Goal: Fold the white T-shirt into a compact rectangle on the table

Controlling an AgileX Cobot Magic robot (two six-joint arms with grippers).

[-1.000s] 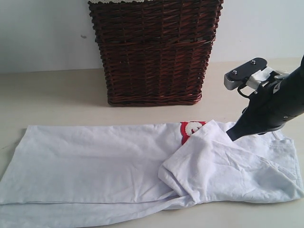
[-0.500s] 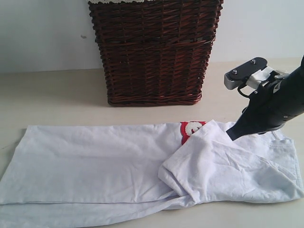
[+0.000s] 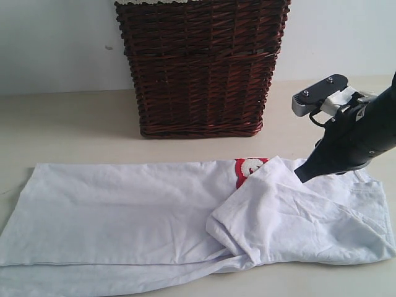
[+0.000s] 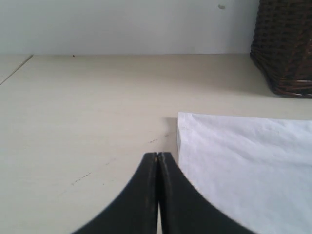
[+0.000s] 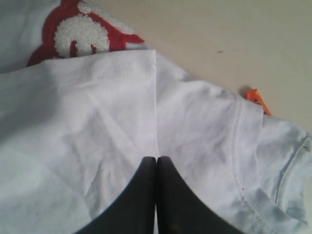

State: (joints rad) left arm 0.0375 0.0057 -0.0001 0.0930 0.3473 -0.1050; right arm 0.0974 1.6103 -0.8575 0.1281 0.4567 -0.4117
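Observation:
The white T-shirt (image 3: pixel 136 216) lies flat across the table (image 3: pixel 62 124), with a sleeve folded over near its right end and a bit of red-outlined lettering (image 3: pixel 249 167) showing. My right gripper (image 3: pixel 301 175) hovers just over that folded part, shut and empty; in the right wrist view the right gripper (image 5: pixel 156 159) points at a sleeve hem on the white T-shirt (image 5: pixel 97 126), with the lettering (image 5: pixel 83 34) and a small orange object beyond. The left gripper (image 4: pixel 158 155) is shut and empty, over bare table (image 4: pixel 87 122) beside a corner of the white T-shirt (image 4: pixel 243 156). It is out of the exterior view.
A tall dark wicker basket (image 3: pixel 201 68) stands at the back of the table against a pale wall, just behind the shirt's middle; the same basket (image 4: pixel 285 46) shows in the left wrist view. Bare table lies left of the basket and behind the shirt.

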